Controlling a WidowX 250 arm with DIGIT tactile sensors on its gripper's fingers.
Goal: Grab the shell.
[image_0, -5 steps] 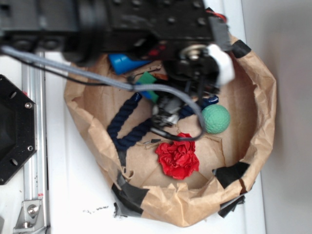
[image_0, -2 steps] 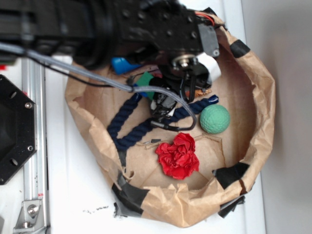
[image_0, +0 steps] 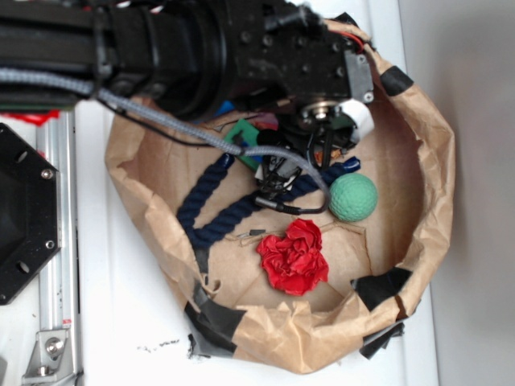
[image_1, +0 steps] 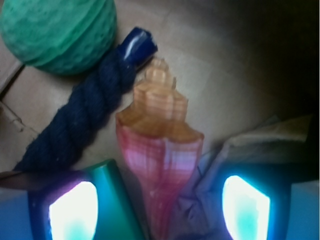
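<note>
Right now my wrist camera has the shell [image_1: 161, 145] dead centre, lying on the brown paper floor with its tapered spire pointing up the frame, away from me, and its broad body running down between the two glowing fingertips [image_1: 73, 210]. The gripper [image_1: 159, 212] stands apart, one bright pad on each side of the shell, with clear paper or clutter between pad and shell; I cannot see either one touching it. The dark blue rope [image_1: 80, 122] lies just to the left of the shell, its glossy capped end almost against the spire, and the green ball [image_1: 57, 30] sits beyond that at the top left. A green block [image_1: 116, 205] leans in beside the left pad, close against the shell's lower flank. In the exterior view the arm [image_0: 201, 48] covers the upper part of the paper bag [image_0: 438, 161], so the shell itself is hidden there; I can pick out the rope, the ball to the right of the wrist, and a crumpled red cloth [image_0: 294, 257] lower down, well apart from the claw.
</note>
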